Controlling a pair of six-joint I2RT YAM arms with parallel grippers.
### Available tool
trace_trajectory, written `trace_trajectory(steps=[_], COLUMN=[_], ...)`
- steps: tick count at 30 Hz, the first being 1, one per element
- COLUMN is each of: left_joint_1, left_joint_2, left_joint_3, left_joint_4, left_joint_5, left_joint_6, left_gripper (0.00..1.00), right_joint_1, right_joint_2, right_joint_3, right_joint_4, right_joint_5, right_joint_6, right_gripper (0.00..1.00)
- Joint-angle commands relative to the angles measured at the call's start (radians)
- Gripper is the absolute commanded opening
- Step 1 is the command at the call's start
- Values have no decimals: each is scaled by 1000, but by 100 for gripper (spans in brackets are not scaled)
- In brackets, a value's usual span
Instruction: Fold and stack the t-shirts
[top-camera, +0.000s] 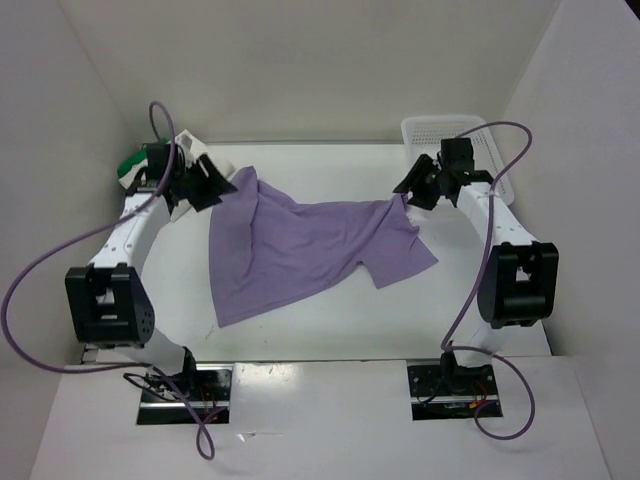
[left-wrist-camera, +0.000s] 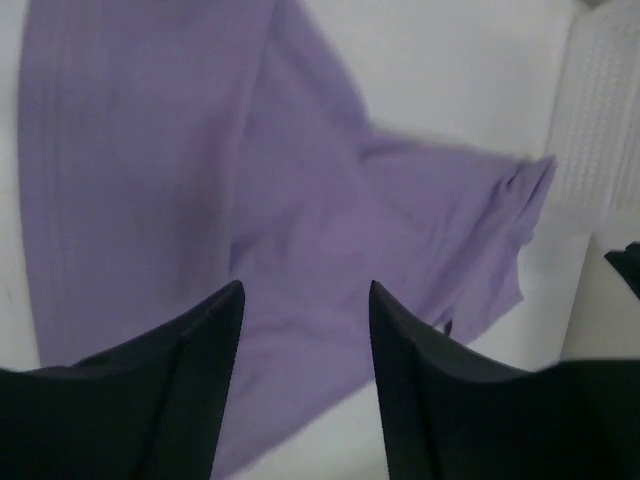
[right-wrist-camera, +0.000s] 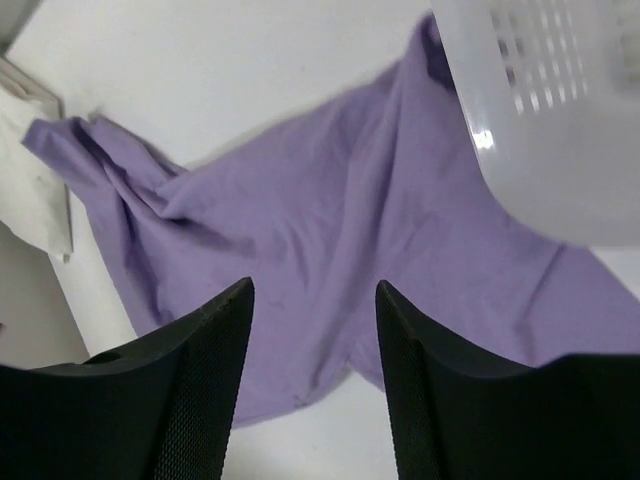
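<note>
A pale lavender t-shirt (top-camera: 300, 250) lies spread and wrinkled across the middle of the table. Its far corners reach toward both grippers. My left gripper (top-camera: 220, 186) hovers at the shirt's far left corner. It is open, and the left wrist view shows the lavender cloth (left-wrist-camera: 200, 180) beyond my left gripper (left-wrist-camera: 305, 295). My right gripper (top-camera: 408, 190) is at the far right corner, also open. The lavender shirt (right-wrist-camera: 330, 220) lies below my right gripper (right-wrist-camera: 313, 300), not pinched. A green shirt (top-camera: 130, 165) and a cream-white shirt (top-camera: 192, 146) sit at the far left.
A white mesh basket (top-camera: 450, 135) stands at the back right, close beside the right wrist and large in its view as the basket (right-wrist-camera: 550, 110). White walls enclose the table on three sides. Purple cables loop from both arms.
</note>
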Motion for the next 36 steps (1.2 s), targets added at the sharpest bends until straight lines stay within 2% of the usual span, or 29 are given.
trace_trajectory(steps=[1,2,4,5,6,7,9,11,13,18,21,25,28,31,32,34,36], left_joint_1=[-9,-9,-9,-9,-9,-9,-9,-9,-9,-18,-46,-46,-46,-37,-15,-15,-6], left_joint_2=[-166,-203,-315,-351,-388,-443,-443,-455,-455,-540,-570,-549,-567,-720,-833,-933,-948], left_joint_3=[-262,-318,-433,-517,-552,-581,-612,-629,-667,-678,-740,-814,-836,-889,-935,-975,-1027], left_joint_4=[-31,-52,-92,-115,-162,-191,-283,-296,-296,-420,-434,-370,-339,-298,-298,-310,-331], left_joint_5=[49,23,23,-1,-14,-26,-76,-77,-63,-144,-153,-89,-107,-116,-104,-81,-81], left_joint_6=[-47,-67,-149,-175,-202,-257,-299,-351,-393,-425,-517,-601,-679,-826,-901,-949,-963], left_gripper=[56,36,25,21,15,13,13,18,24,52,52,52,54,57,57,60,60], right_joint_1=[20,20,38,38,47,48,57,57,69,90,90,110,121,121,121,121,121], right_joint_2=[-97,-107,-127,-127,-127,-138,-138,-158,-158,-177,-187,-187,-207,-226,-238,-253,-276], right_joint_3=[-76,-107,-130,-130,-142,-154,-164,-173,-182,-237,-260,-271,-280,-280,-291,-300,-323], right_joint_4=[31,31,18,18,6,6,-3,-3,-14,-26,-26,-26,-26,-35,-44,-45,-34], right_joint_5=[-4,-4,-4,-4,-16,-16,-16,-28,-37,-59,-68,-100,-109,-119,-129,-140,-149], right_joint_6=[15,15,6,-5,-17,-17,-26,-26,-26,-35,-35,-35,-35,-57,-69,-78,-78], right_gripper=[57,47,32,20,17,15,15,15,20,22,22,23,23,26,26,26,26])
